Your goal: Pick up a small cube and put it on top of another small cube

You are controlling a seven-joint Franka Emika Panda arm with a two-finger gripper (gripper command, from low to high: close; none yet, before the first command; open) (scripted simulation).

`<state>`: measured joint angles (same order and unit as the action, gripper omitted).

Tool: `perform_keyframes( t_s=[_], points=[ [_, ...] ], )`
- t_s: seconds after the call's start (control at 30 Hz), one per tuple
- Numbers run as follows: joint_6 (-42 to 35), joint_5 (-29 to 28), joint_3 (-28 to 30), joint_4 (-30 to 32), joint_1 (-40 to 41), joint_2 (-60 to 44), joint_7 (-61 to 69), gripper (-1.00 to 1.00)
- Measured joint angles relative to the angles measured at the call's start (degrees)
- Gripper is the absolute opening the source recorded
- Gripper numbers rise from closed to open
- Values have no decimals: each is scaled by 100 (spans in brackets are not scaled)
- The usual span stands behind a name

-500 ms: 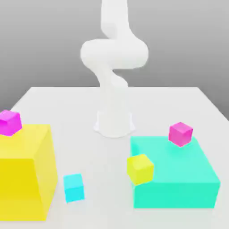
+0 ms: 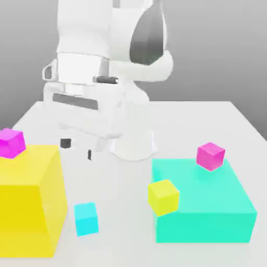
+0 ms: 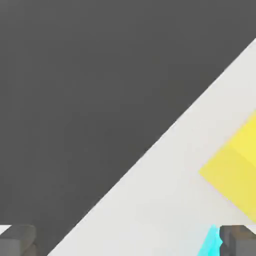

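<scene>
Lowered since before, claw (image 2: 77, 148) hangs open over white table (image 2: 208, 125), grey backdrop.

On the surface (image 2: 198, 120) stand two big blocks: a tall block (image 2: 28, 201) at the exterior view's left and a flat block (image 2: 206, 201) at its right. The small cube (image 2: 85, 218) lies on the surface between them, near the tall block. One more cube (image 2: 11, 142) sits on the tall block's top — at its back edge. Another small cube (image 2: 210, 155) rests on the flat block, toward the back. A further cube (image 2: 163, 196) is at the flat block's front-left corner. The tool (image 2: 77, 148) hangs above the surface, behind the small cube.
</scene>
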<state>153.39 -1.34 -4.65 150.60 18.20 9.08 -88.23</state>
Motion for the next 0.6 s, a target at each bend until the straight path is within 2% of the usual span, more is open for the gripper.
perform_keyframes(
  t_s=[0.2, 0.4, 0.43, 0.6],
  points=[
    [753, 40, 149, 582, 300, -1243, -1284, 0],
    [1755, -81, 327, 451, 161, -2489, -1518, 0],
    [1852, -93, 349, 432, 142, -2607, -1527, -100],
    [1870, -102, 348, 432, 143, -2607, -1536, -100]
  ],
)
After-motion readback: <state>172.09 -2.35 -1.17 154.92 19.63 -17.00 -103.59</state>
